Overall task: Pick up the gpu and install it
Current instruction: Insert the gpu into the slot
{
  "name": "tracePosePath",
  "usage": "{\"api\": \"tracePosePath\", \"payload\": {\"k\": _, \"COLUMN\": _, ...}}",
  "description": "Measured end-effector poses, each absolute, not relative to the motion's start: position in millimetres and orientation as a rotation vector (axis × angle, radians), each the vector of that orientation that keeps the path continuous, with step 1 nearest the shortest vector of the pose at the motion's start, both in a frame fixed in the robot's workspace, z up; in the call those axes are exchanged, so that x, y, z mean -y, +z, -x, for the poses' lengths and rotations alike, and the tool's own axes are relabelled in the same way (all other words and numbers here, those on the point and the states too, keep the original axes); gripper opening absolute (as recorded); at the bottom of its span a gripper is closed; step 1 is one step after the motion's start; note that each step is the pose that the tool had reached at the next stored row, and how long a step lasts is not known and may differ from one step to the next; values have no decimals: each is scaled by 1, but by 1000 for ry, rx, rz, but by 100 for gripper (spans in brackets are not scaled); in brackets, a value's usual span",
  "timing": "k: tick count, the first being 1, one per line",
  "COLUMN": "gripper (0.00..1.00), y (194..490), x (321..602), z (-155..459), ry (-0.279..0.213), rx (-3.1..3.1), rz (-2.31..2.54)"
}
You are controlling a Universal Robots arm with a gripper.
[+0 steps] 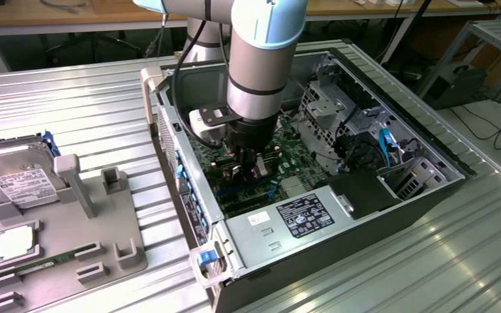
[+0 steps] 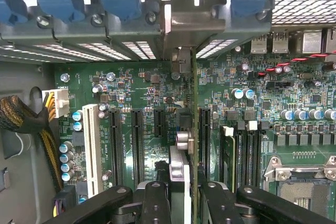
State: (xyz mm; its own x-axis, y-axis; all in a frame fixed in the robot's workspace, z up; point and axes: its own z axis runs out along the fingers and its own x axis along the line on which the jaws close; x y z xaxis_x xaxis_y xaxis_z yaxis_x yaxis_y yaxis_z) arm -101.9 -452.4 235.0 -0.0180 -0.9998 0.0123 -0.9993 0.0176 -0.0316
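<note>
Your arm (image 1: 255, 59): silver-grey tube, pale blue joint caps, black band, black wrist, white bracket, your gripper (image 2: 183, 203): black linkage fingers (image 2: 157, 203) with pivot screws.

Open case (image 1: 425, 140), rear slot wall crowding hand (image 1: 248, 171), motherboard slots (image 2: 136, 145) free

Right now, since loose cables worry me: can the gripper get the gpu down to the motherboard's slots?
Probably yes. The gripper holds the gpu edge-on right over the black slots, and nothing crosses them. The braided cable bundle lies well aside, near the case wall.
</note>
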Motion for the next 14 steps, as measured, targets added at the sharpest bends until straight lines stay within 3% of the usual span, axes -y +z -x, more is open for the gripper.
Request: {"api": "tracePosePath", "payload": {"k": 14, "gripper": 28, "y": 232, "x": 453, "z": 102, "ry": -52, "rx": -2230, "rz": 2191}}
